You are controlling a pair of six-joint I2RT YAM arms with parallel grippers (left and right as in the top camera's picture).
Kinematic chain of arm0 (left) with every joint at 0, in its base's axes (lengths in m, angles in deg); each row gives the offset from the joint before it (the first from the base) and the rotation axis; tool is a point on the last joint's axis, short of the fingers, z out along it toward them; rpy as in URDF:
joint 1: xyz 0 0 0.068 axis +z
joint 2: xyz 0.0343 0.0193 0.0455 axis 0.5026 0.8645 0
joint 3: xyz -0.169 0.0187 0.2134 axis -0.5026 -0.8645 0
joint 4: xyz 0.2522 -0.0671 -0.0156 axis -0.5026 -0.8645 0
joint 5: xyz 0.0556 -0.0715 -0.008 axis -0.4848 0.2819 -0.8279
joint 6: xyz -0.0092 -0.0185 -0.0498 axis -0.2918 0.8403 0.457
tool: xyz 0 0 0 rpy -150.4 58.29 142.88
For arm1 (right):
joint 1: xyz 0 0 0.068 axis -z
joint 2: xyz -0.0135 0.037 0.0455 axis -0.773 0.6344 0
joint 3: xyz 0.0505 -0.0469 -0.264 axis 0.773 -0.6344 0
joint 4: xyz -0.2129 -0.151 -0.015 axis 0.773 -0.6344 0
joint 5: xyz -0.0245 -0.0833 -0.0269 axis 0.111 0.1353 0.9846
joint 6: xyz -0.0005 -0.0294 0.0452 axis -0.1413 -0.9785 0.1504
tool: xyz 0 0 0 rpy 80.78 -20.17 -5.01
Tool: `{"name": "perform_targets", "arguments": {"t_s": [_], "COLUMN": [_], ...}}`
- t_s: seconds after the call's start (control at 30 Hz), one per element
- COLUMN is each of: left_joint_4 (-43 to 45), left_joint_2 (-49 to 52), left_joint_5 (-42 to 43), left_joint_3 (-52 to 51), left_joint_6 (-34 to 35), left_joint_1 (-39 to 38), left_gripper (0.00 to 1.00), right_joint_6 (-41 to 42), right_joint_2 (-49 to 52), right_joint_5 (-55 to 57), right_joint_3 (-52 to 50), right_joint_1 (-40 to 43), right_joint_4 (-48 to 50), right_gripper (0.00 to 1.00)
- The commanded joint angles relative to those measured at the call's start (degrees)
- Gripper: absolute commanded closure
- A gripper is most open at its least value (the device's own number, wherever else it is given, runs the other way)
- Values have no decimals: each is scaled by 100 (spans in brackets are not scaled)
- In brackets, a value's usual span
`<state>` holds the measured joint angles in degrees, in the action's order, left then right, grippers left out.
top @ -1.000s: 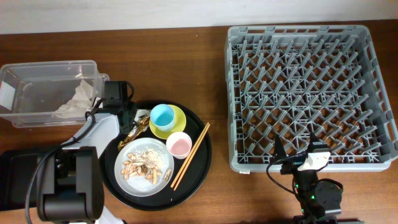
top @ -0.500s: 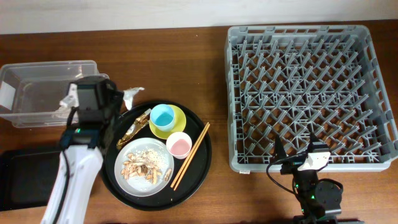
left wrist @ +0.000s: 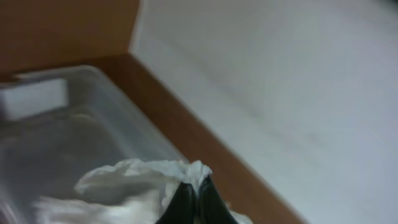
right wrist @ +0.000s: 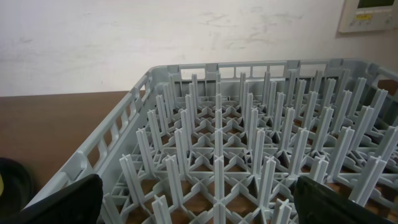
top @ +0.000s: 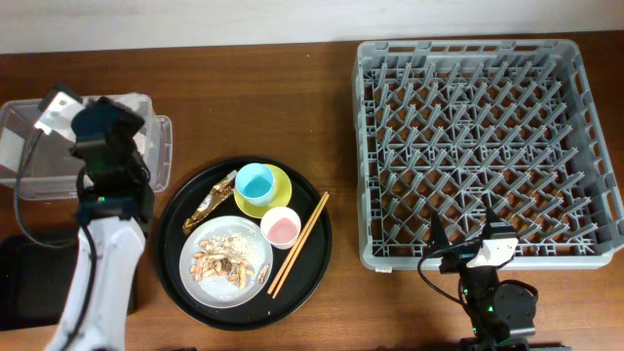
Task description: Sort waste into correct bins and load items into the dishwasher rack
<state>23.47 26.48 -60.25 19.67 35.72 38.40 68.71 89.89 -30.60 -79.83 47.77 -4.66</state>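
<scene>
Waste sorting is in hand: the left end effector (left wrist: 191, 188), clamped on a crumpled napkin (left wrist: 124, 180), hangs above the clear tub (top: 19, 175); release there is due next.

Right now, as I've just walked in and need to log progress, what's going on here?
The left arm's tool pinches a crumpled white napkin above the clear tub. The right tool is open beside the grey rack, which holds nothing. The blue cup, pink cup, bowl, plate and chopsticks sit on the round black tray.
</scene>
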Motion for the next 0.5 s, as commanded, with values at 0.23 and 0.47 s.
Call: {"name": "perform_targets", "arguments": {"t_s": [0.23,0.47], "left_joint_4": [-129,-2535], "left_joint_2": [540,-1145], "left_joint_5": [219,3556], "left_joint_3": [11,11], "left_joint_6": [-542,-546], "left_joint_1": [678,214], "left_gripper": [1,1], "right_joint_6": [-4,-4], "right_joint_2": [-44,-44], "right_joint_5": [50,50], "right_joint_3": [-42,-42], "right_joint_1": [35,35], "right_joint_4": [-24,-24], "right_gripper": [2,2]}}
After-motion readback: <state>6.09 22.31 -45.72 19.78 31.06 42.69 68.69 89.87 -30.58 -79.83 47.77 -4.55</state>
